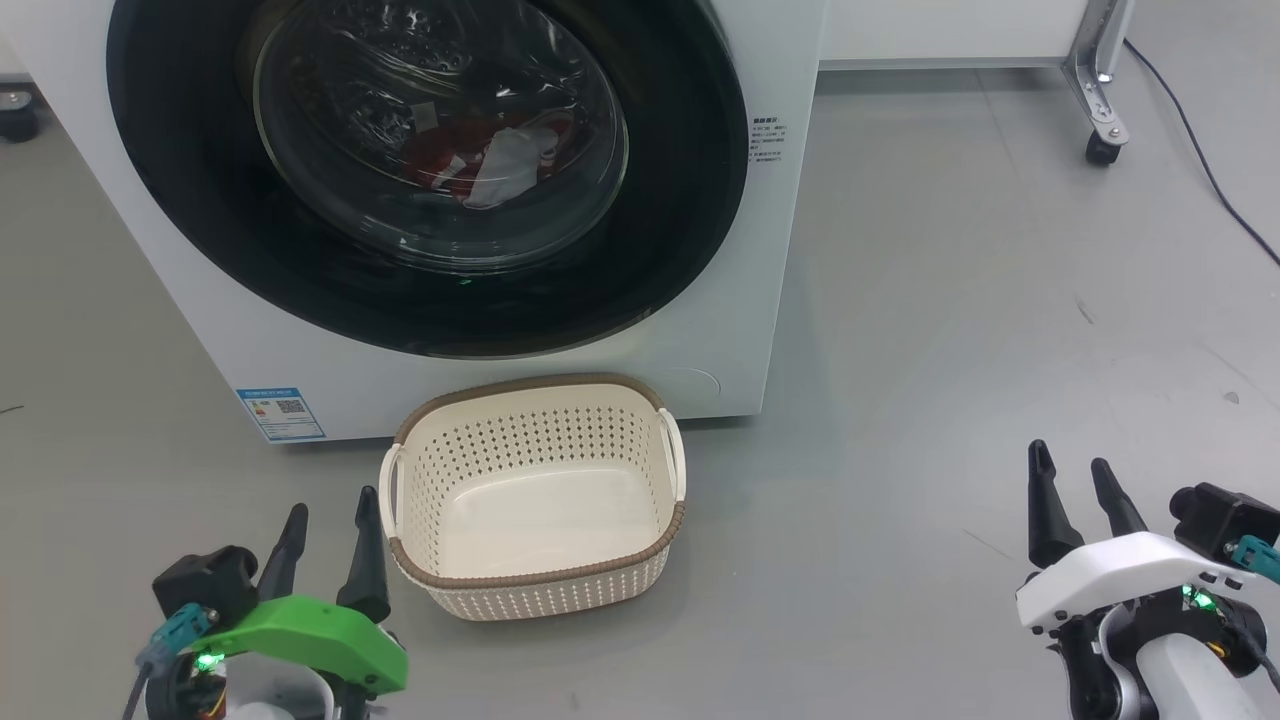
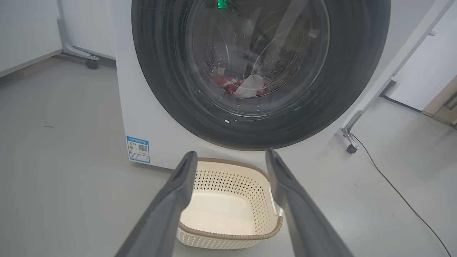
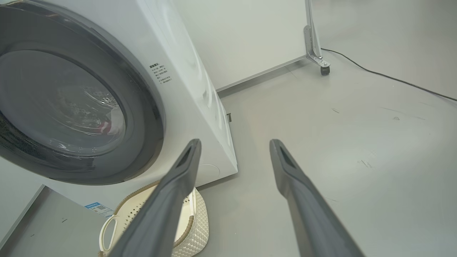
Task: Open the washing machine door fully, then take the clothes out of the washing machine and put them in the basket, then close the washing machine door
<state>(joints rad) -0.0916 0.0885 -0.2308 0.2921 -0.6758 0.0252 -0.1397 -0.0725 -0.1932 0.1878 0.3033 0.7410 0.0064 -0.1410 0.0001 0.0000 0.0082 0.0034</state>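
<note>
The white washing machine (image 1: 760,330) fills the upper left of the head view, its round glossy black door (image 1: 690,220) shut flat against the front. Behind the door's glass bowl lie the red clothes (image 1: 440,155) with a white piece among them, also seen as clothes (image 2: 246,87) in the left wrist view. The cream basket (image 1: 535,585) stands empty on the floor just below the door. My left gripper (image 1: 327,512) hovers open left of the basket's near corner. My right gripper (image 1: 1072,462) is open over bare floor far to the right.
A grey floor (image 1: 950,300) stretches to the right of the machine. A white panel on a metal leg with a caster (image 1: 1100,150) stands at the back right, with a dark cable (image 1: 1200,150) trailing over the floor. A blue label (image 1: 282,412) marks the machine's lower left.
</note>
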